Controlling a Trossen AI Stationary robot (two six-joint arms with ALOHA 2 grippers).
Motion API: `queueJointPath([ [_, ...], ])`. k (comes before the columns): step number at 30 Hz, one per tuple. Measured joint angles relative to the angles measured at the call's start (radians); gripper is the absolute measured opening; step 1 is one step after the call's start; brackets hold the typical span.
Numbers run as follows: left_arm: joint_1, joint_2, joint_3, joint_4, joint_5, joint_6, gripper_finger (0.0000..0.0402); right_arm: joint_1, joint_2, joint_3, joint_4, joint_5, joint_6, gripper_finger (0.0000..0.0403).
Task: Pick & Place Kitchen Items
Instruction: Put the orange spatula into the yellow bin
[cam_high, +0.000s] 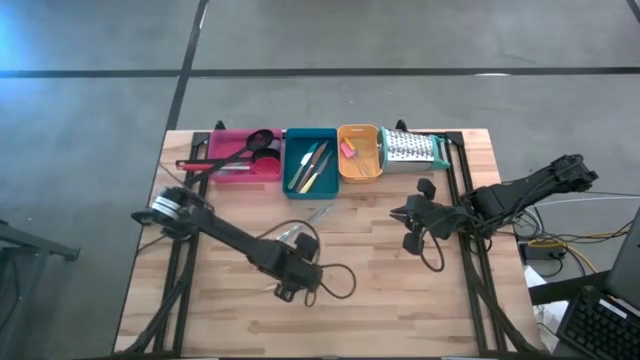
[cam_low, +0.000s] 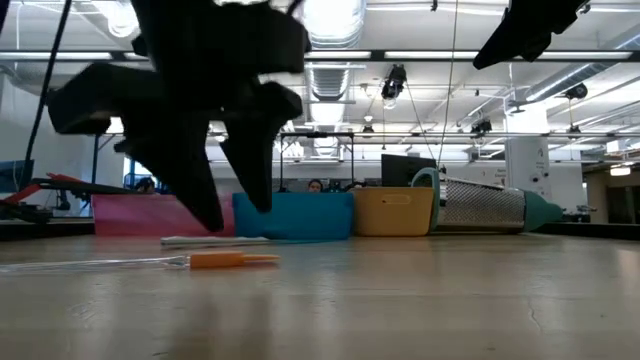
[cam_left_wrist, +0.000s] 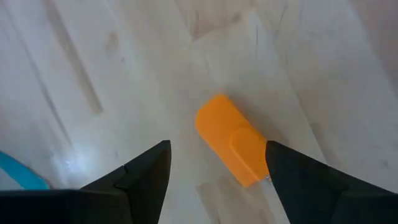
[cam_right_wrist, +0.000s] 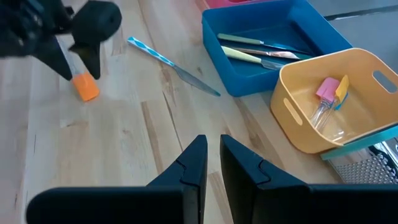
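Hovering low over the wooden bench (cam_high: 400, 290), left claw (cam_left_wrist: 217, 168) stands released, dark fingers (cam_left_wrist: 146, 171) spread either side of an orange-handled utensil (cam_left_wrist: 233, 140) lying flat on the boards. Handle is a smooth, rounded orange block; in the low view (cam_low: 232, 260) its long axis runs along the bench, with a clear thin stem trailing toward 9 o'clock. Cannot tell whether the fingers touch it.

High view: a blue-handled knife (cam_right_wrist: 171, 64) lies on the bench just below the teal tray (cam_high: 311, 162), at 12 o'clock from the left claw; long axis diagonal, slim metal blade.

Trays in a row at the far edge: pink tray (cam_high: 235, 170) with a black ladle (cam_high: 250, 146) laid lengthwise, teal tray holding thin knives (cam_right_wrist: 258, 50), yellow bin (cam_right_wrist: 348, 102) holding small pink and yellow pieces (cam_right_wrist: 328, 93). A perforated metal grater (cam_high: 412, 150) lies on its side at the row's 3 o'clock end.

Right claw (cam_right_wrist: 211, 162) waits clenched, empty, at 3 o'clock, high above the bench.
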Motion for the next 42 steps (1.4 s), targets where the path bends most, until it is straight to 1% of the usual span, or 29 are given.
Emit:
queueJointPath([
  [3, 0.004, 0.065, 0.067, -0.059, 0.001, -0.006, 0.0263, 0.000, 0.000, 0.000, 0.000, 0.000, 0.000, 0.0038],
  [6, 0.011, 0.114, 0.118, -0.075, 0.012, -0.007, 0.0264, 0.000, 0.000, 0.000, 0.000, 0.000, 0.000, 0.0038],
  [10, 0.034, 0.157, 0.148, -0.078, 0.102, -0.032, 0.0261, 0.000, 0.000, 0.000, 0.000, -0.001, 0.000, 0.0038],
  [13, 0.063, 0.176, 0.154, -0.097, 0.176, -0.106, 0.0255, 0.000, 0.000, -0.001, 0.000, -0.002, 0.000, 0.0038],
  [15, 0.085, 0.185, 0.156, -0.118, 0.203, -0.168, 0.0252, 0.000, 0.000, -0.001, 0.000, -0.002, 0.000, 0.0038],
  [20, 0.134, 0.193, 0.155, -0.164, 0.204, -0.338, 0.0247, 0.000, 0.000, -0.001, 0.000, -0.002, 0.000, 0.0038],
  [23, 0.149, 0.193, 0.154, -0.171, 0.214, -0.359, 0.0239, 0.000, 0.000, -0.001, 0.000, -0.002, 0.000, 0.0038],
  [26, 0.154, 0.196, 0.152, -0.173, 0.218, -0.358, 0.0213, 0.000, 0.000, -0.001, 0.000, -0.002, 0.000, 0.0038],
  [28, 0.155, 0.203, 0.152, -0.174, 0.216, -0.358, 0.0183, 0.000, 0.000, -0.001, 0.000, -0.002, 0.000, 0.0038],
  [30, 0.155, 0.217, 0.151, -0.177, 0.215, -0.357, 0.0141, 0.000, 0.000, -0.001, 0.000, -0.002, 0.000, 0.0038],
  [33, 0.156, 0.247, 0.150, -0.179, 0.213, -0.318, 0.0052, 0.000, 0.000, -0.001, 0.000, -0.002, 0.000, 0.0038],
  [34, 0.157, 0.256, 0.150, -0.180, 0.214, -0.298, 0.0028, 0.000, 0.000, -0.001, 0.000, -0.002, 0.000, 0.0038],
  [35, 0.157, 0.266, 0.149, -0.181, 0.215, -0.281, 0.0018, 0.000, 0.000, -0.001, 0.000, -0.002, 0.000, 0.0038],
  [42, 0.156, 0.283, 0.149, -0.181, 0.216, -0.242, 0.0009, 0.000, 0.000, -0.001, 0.000, -0.002, 0.000, 0.0038],
])
